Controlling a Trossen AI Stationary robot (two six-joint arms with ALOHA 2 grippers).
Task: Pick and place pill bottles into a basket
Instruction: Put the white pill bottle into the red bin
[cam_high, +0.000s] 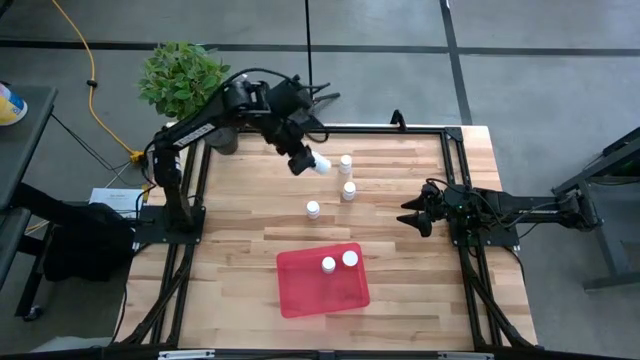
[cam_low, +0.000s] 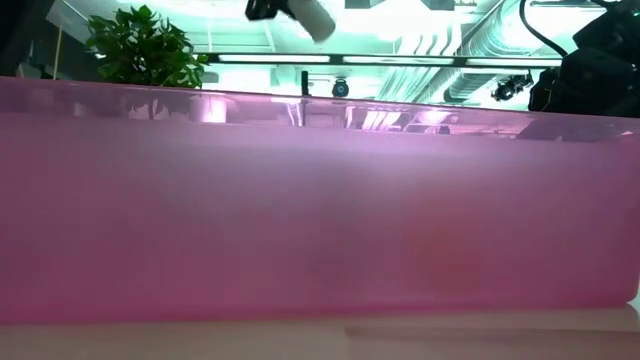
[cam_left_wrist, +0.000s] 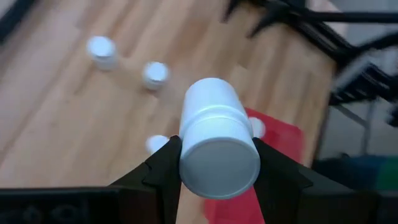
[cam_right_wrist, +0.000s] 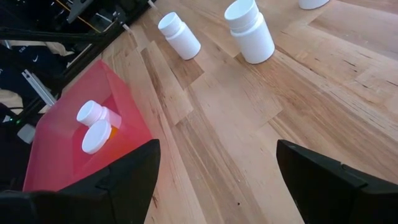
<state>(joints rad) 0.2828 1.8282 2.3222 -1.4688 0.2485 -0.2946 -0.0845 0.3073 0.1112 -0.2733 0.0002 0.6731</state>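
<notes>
while the left gripper (cam_high: 312, 163) grips a pill bottle (cam_high: 321, 164), two sit in the basket (cam_high: 322, 280).

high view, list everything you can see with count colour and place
pill bottles on table: three, white, upright at about, past the tray
pill bottles in tray: two, white caps, and
held pill bottle: one, white
red tray: one, near table edge
table: one, light wood
plant: one, green, beyond far left corner
left gripper: jaws shut on held pill bottle, above the table
right gripper: jaws open, parked at right edge
</notes>
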